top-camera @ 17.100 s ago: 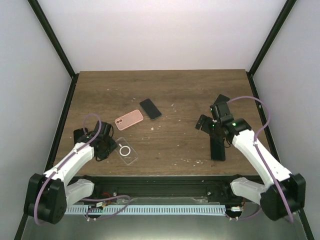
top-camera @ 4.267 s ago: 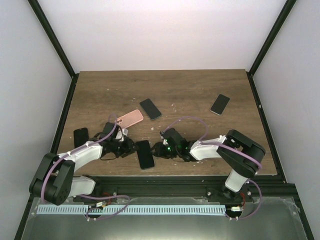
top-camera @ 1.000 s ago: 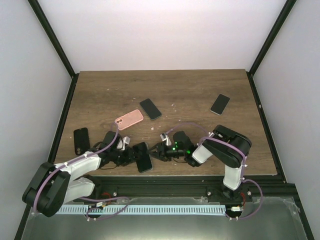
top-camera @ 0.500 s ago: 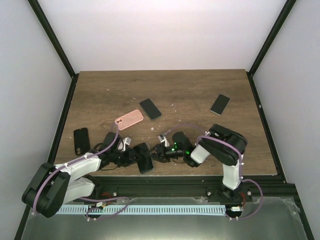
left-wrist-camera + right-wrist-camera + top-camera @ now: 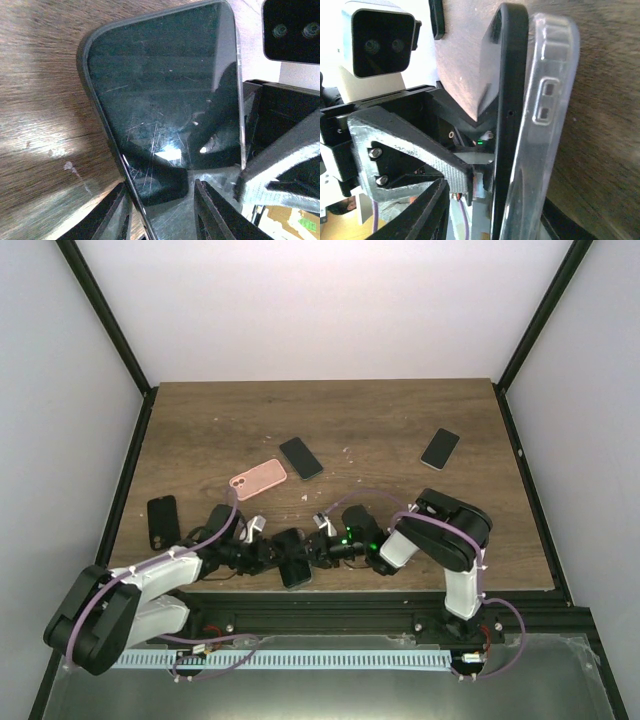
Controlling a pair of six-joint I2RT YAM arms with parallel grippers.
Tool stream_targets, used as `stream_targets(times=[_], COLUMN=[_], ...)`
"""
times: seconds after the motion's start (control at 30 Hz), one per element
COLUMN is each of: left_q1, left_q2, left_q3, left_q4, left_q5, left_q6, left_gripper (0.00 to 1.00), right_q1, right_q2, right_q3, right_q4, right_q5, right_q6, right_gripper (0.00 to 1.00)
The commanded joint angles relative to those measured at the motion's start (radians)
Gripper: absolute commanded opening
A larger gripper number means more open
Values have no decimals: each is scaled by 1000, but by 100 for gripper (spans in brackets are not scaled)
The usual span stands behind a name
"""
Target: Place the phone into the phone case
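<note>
A black phone (image 5: 292, 558) sits near the table's front edge between my two grippers, tilted up off the wood. In the left wrist view its scratched screen (image 5: 165, 85) faces the camera. My left gripper (image 5: 162, 215) (image 5: 268, 555) straddles its lower edge. The right wrist view shows the phone (image 5: 510, 100) edge-on, with the clear phone case (image 5: 547, 100) against its back and partly apart from it at the top. My right gripper (image 5: 495, 215) (image 5: 318, 552) straddles both. One finger touches the case and the other stands off the phone.
A pink case (image 5: 258, 478) and a black phone (image 5: 301, 457) lie mid-table. Another black phone (image 5: 440, 448) lies at the right and a black one (image 5: 162, 522) at the left. The table's front edge (image 5: 340, 588) is just below the grippers.
The two grippers have drawn closer together around the phone. The right jaws have narrowed a lot. The phone has shifted slightly toward the front edge.
</note>
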Motion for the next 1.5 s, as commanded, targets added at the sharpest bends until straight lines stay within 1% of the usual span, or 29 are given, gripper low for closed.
stream_targets(times=[0.0,0.1,0.17,0.23,0.37,0.5,0.67,0.73,0.87,0.93,1.07,1.17,1.37,1.47], left_q1=[-8,-8,-7,-8,-7,-6,0,1,6,11,13,21,63,81], left_q2=[7,4,-6,-30,-118,-187,-269,-290,-329,-329,-315,-343,-398,-435], left_q3=[0,2,10,23,45,89,180,254,368,415,489,496,513,508], left_q4=[68,94,96,77,6,-105,-266,-335,-466,-492,-574,-592,-566,-504], left_q5=[52,81,96,103,82,48,-12,-26,-111,-114,-180,-210,-128,-81], left_q6=[10,-14,-40,-49,-56,-53,-33,-12,-10,-12,13,12,-23,-49], left_gripper=[36,36,37,38,43,46,57,62,74,77,79,79,79,79], right_q1=[13,13,10,8,5,1,-8,-9,-18,-22,-25,-37,-69,-72], right_q2=[-46,-40,-33,-36,-77,-132,-201,-212,-221,-224,-251,-271,-331,-399], right_q3=[16,26,21,6,-9,-30,-48,-52,-30,-21,-5,-8,-14,-4], right_q4=[-69,-112,-100,-53,-35,-15,-8,34,66,96,69,51,37,-21], right_q5=[40,56,58,57,64,70,73,61,26,15,16,19,-14,-22], right_q6=[-58,-83,-77,-63,-63,-61,-47,-22,17,34,26,20,5,-35], right_gripper=[35,30,26,24,20,19,17,17,17,17,17,17,17,17])
